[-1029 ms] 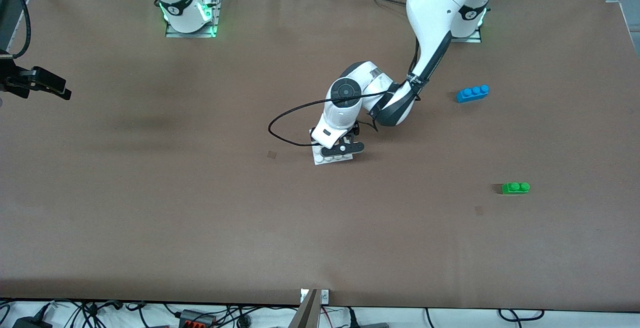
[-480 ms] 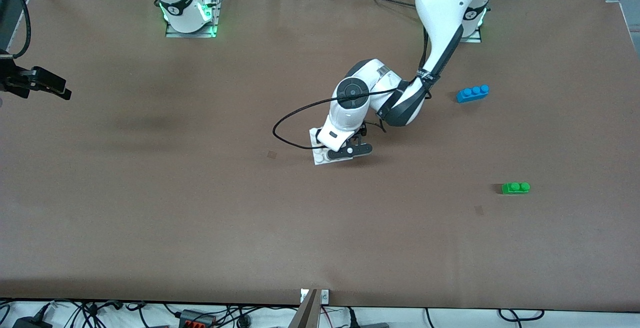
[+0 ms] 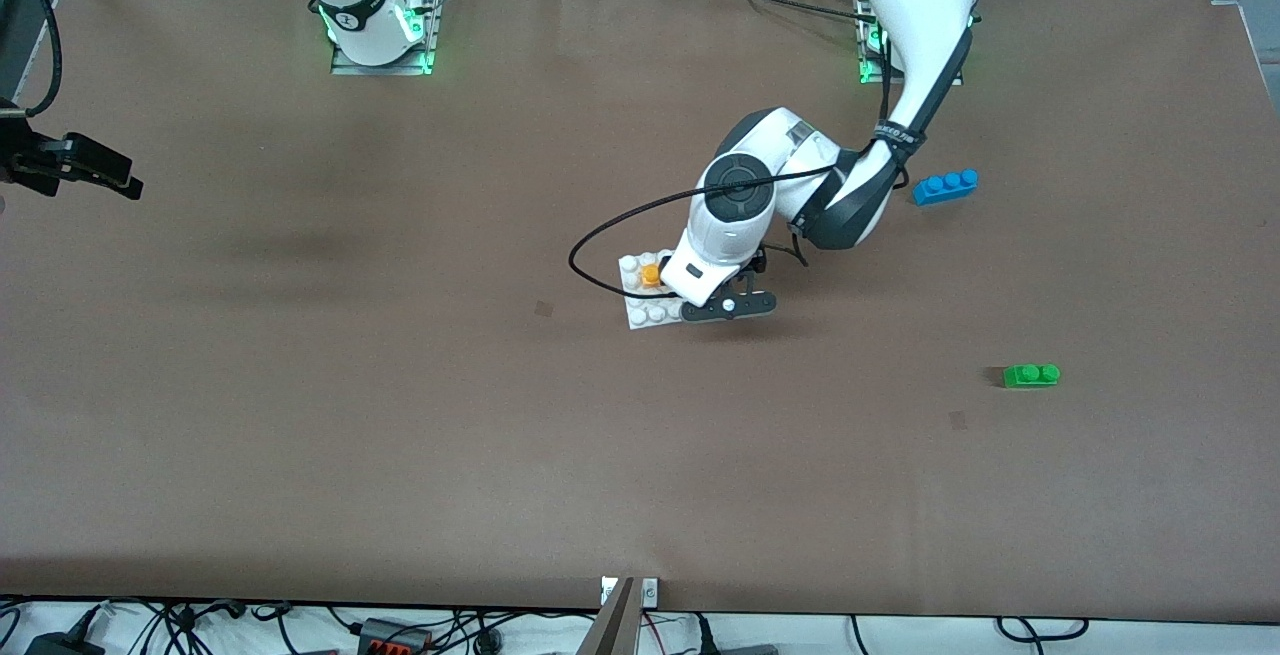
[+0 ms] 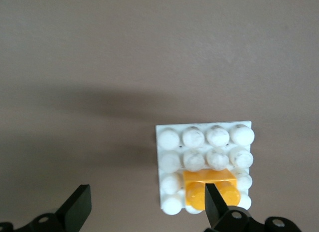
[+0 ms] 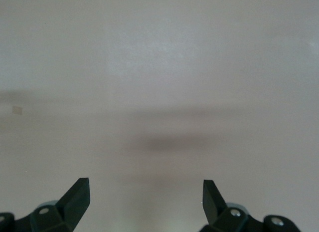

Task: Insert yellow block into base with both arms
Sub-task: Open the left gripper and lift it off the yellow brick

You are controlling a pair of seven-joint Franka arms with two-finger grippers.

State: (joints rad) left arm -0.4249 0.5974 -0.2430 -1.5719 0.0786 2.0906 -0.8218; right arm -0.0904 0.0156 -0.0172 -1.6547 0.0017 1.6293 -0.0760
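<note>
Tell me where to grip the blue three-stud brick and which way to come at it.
Grip the blue brick across its two long side walls, at its middle stud, coming straight down from above. It lies flat, studs up, apart from other things, so its long sides look free. Turn the fingers square to its slightly slanted long axis. The open left gripper, by the base, is closest.

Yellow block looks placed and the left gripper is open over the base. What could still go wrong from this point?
The left gripper hangs open well above the table, moving away; one finger lies across the yellow block in its wrist view, but a sideways move at this height would clear the block and the unheld base. Seating looks flush, but full depth cannot be judged. The right gripper waits open over bare table, not steadying the base.
</note>
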